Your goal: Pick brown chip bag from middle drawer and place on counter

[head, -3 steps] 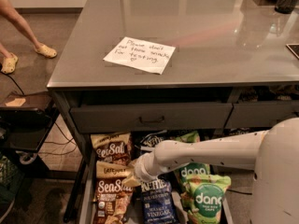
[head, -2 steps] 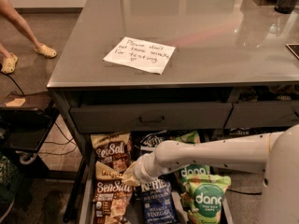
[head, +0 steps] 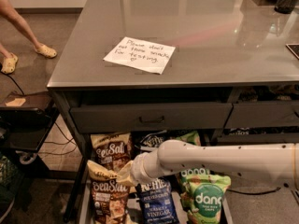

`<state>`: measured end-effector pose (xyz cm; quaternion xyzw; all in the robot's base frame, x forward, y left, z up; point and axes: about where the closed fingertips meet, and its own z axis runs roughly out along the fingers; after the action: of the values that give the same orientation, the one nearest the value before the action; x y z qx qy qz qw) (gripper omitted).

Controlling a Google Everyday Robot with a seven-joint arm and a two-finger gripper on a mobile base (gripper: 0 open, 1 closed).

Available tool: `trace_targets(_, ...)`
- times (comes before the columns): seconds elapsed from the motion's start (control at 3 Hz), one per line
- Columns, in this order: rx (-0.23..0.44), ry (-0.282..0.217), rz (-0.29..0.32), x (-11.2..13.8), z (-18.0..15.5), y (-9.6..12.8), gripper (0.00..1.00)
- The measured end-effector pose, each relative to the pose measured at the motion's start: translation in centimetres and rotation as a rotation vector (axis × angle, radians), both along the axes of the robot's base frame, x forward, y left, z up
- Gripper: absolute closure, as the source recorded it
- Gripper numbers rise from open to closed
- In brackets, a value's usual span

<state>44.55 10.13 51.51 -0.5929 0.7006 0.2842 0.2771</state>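
Reaching in from the right, the gripper (head: 125, 174) sat at the crumpled tan top of the near brown chip bag (head: 110, 199), at the left of the middle drawer (head: 84, 208). Whether it had hold, I couldn't tell. The twin bag (head: 111, 150) stood just behind. Up on the counter (head: 210, 45) lay a paper note (head: 140, 55).

brown chip bag (head: 110, 200) upright in middle drawer (head: 84, 210), gripper (head: 125, 173) at its top.
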Motion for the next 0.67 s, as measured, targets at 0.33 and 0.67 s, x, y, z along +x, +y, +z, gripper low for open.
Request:
trace_targets(0.33, 0.035, -0.027, -0.008, 0.3, 4.7, 0.1, 1.0)
trace_targets(0.67, 0.057, -0.021, -0.046, 1.6, 9.6, -1.5, 1.0)
